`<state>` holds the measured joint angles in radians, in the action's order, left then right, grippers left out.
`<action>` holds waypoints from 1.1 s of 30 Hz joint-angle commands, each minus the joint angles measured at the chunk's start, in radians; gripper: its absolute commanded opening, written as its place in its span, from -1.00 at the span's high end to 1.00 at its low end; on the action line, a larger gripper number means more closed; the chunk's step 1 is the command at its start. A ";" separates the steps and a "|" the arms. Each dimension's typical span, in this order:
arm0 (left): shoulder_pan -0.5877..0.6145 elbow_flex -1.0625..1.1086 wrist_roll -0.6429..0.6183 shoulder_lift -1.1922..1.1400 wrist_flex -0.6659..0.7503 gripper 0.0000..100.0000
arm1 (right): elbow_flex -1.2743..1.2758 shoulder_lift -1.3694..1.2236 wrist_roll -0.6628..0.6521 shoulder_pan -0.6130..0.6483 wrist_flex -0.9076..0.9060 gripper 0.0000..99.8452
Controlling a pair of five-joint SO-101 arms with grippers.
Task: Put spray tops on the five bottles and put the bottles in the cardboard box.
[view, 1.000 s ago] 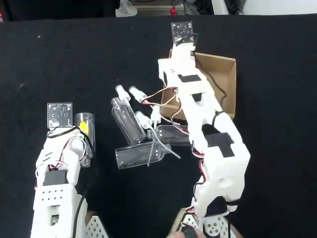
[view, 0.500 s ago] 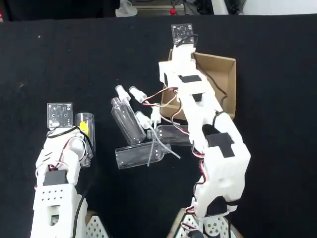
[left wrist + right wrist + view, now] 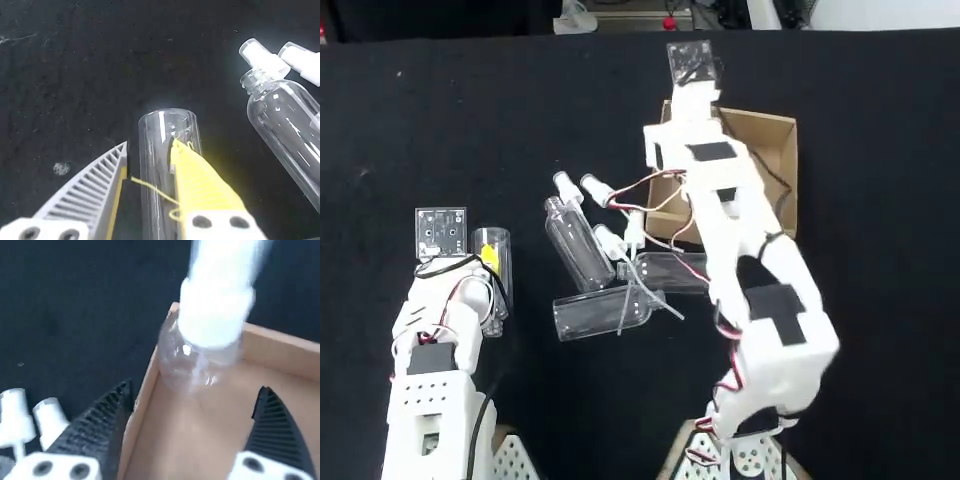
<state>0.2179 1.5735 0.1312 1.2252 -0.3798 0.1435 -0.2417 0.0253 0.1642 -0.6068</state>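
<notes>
**Capped bottle (image 3: 200,360) in the cardboard box (image 3: 775,150), right tool (image 3: 194,387) released**

The capped bottle sits in the cardboard box, close to a corner of its wall; whether it is upright or tilted cannot be told. The right tool hangs over the box, its jaws spread wide on either side of that bottle and clear of it. Just beside the box, three clear bottles (image 3: 575,245) lie on the desk (image 3: 420,120), with loose spray tops (image 3: 595,188) near them. Well apart from the box, beyond those bottles, the left tool (image 3: 150,143) sits at a fifth bottle (image 3: 160,125). Whether it is clenched on that bottle, I cannot tell.
</notes>
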 commanded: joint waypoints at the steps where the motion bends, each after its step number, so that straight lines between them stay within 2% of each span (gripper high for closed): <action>1: -0.001 -0.002 0.008 0.009 0.023 0.71 | -0.018 0.133 0.006 -0.028 -0.091 0.32; 3: -0.001 -0.002 0.009 0.009 0.023 0.71 | -0.018 0.160 0.006 -0.057 -0.130 0.39; 8: -0.001 -0.001 0.009 0.009 0.023 0.71 | -0.018 0.226 0.000 -0.137 -0.245 0.87; 10: -0.001 -0.001 0.009 0.009 0.023 0.71 | -0.019 0.260 -0.005 -0.176 -0.311 0.98; 14: -0.001 -0.002 0.009 0.009 0.023 0.71 | -0.024 0.315 -0.100 -0.285 -0.417 0.86; 17: -0.001 -0.002 0.009 0.009 0.023 0.71 | -0.021 0.321 -0.175 -0.384 -0.422 0.81; 20: -0.001 -0.004 0.009 0.009 0.023 0.71 | -0.024 0.285 -0.189 -0.454 -0.420 0.78; 26: -0.001 0.004 0.009 0.009 0.051 0.71 | -0.025 0.165 -0.192 -0.465 -0.347 0.66; 33: -0.001 0.022 0.009 0.009 0.078 0.71 | -0.025 0.077 -0.199 -0.468 -0.221 0.66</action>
<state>0.2179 1.6042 0.1312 1.2252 -0.3199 0.1435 -0.1634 -0.1634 -0.2854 -0.8800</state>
